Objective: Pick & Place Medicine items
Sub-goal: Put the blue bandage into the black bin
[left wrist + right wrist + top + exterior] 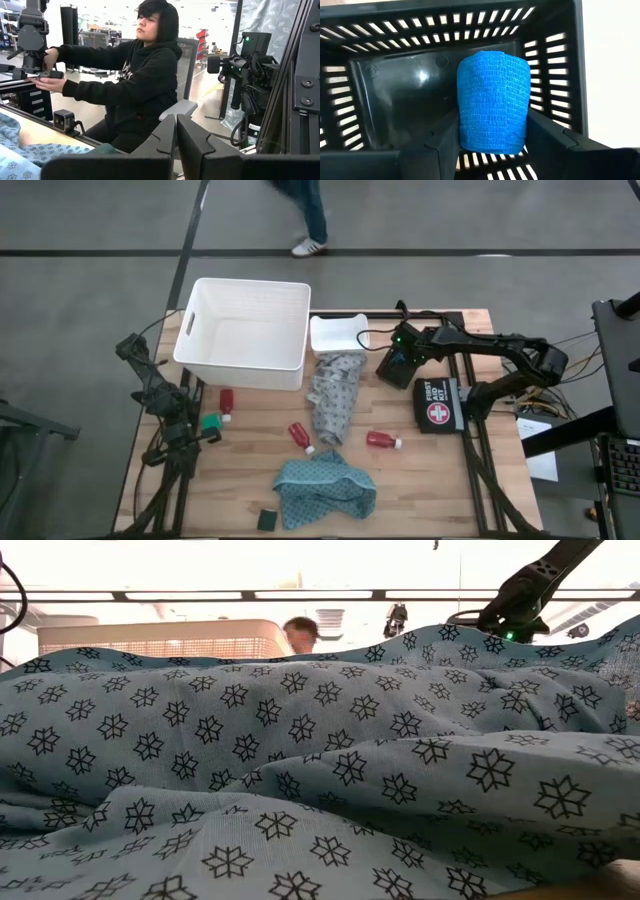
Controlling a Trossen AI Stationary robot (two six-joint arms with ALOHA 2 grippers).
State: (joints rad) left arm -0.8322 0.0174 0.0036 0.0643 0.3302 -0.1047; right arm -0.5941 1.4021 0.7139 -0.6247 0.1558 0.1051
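In the right wrist view a blue round roll (492,100) sits between my right gripper's (492,137) fingers, inside a black slatted basket (395,85). The high view shows that gripper (400,358) over the basket (395,372) near the table's far right. Three red bottles with white caps lie on their sides on the table (227,400) (301,436) (384,441). A green container (212,422) stands beside my left gripper (200,435), which is shut (176,145), touches nothing and points level. My right gripper pinches the blue roll by its curved side (465,125), one finger (442,137) on each side. The fingers come from above, pointing down into the black basket. The roll stands in line with the fingers; whether its far end touches the basket floor I cannot tell.
A large white bin (245,330) and a small white tray (338,333) stand at the far edge. A grey patterned cloth (335,395) and a teal cloth (325,488) lie mid-table, and the teal cloth (300,770) fills the low view. The first-aid pouch (438,405) lies right. A person (145,75) sits beyond the table.
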